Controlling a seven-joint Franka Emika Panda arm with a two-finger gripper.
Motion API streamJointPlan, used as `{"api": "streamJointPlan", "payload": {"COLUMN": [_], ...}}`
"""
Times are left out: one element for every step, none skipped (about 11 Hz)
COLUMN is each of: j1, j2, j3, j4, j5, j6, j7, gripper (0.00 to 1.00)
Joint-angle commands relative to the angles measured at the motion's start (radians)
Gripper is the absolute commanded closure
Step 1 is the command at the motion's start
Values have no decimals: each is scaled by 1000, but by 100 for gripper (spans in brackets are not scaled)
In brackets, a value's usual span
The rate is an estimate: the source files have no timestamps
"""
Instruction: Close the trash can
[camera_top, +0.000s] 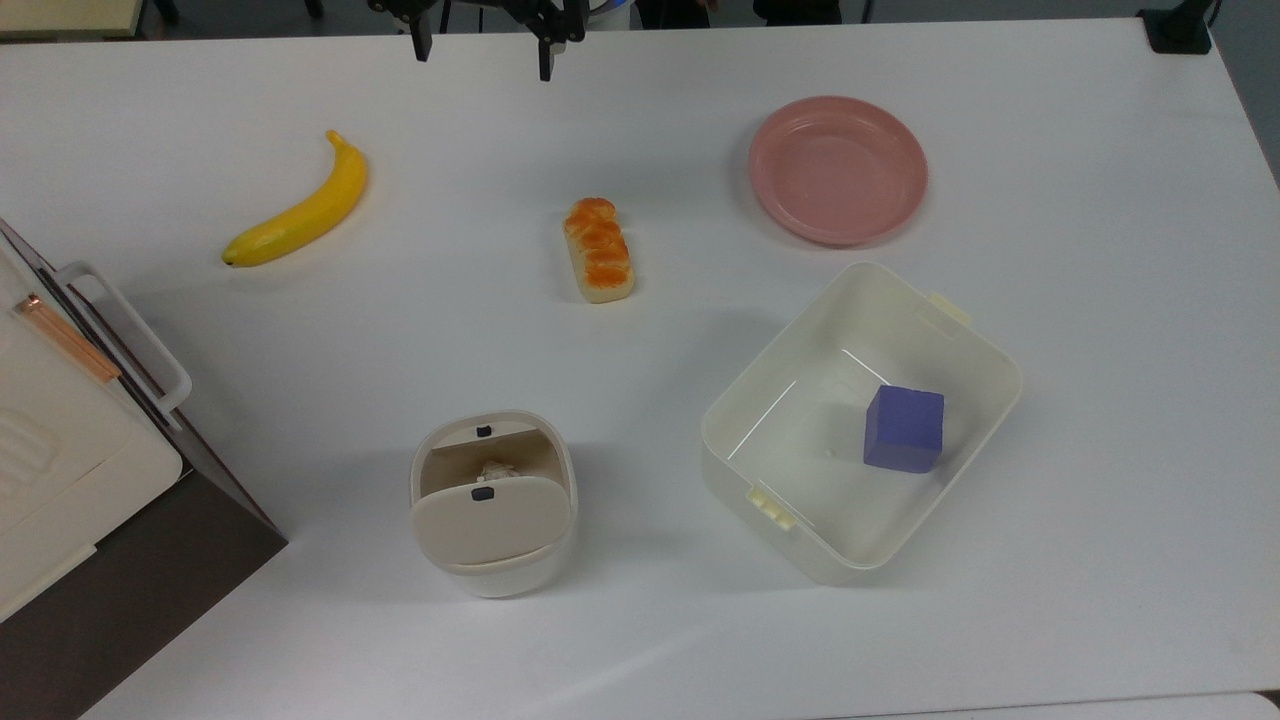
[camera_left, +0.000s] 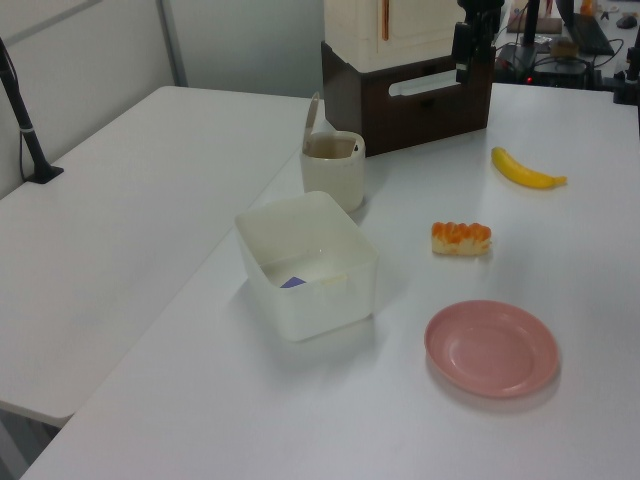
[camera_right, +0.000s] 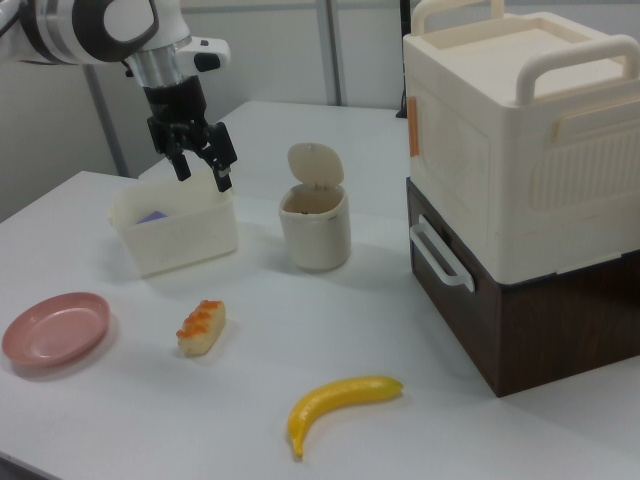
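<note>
A white table (camera_top: 640, 620) is seen carrying a large white and dark-brown appliance (camera_right: 520, 190) at the top view's left edge. A cream tub (camera_top: 960, 330) holding a purple cube (camera_top: 905, 428) is placed at the top view's right. Just beside it, between tub and appliance, the trash can (camera_top: 493, 575) is found with its lid (camera_right: 314, 164) raised upright. A pink plate (camera_top: 838, 170), a banana (camera_top: 300, 207) and a bread piece (camera_top: 598, 250) are laid farther back. The gripper (camera_right: 202, 168) is held above the table, its fingers spread apart, nothing clasped.
</note>
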Motion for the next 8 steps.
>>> {"api": "streamJointPlan", "payload": {"j1": [13, 13, 13, 11, 13, 13, 14, 13], "j2": [-19, -24, -27, -27, -27, -22, -24, -24], "j3": [-30, -30, -30, -32, -32, -29, -27, -24], "j4": [-14, -14, -14, -14, -8, -1, -2, -2], "j5": [22, 22, 22, 22, 24, 24, 24, 24], "j6": [18, 16, 11, 5, -39, -57, -80, -73], "j7": [10, -23, -84, -165, -197, -186, -179, -162], "gripper": [0, 0, 0, 0, 0, 0, 0, 0]}}
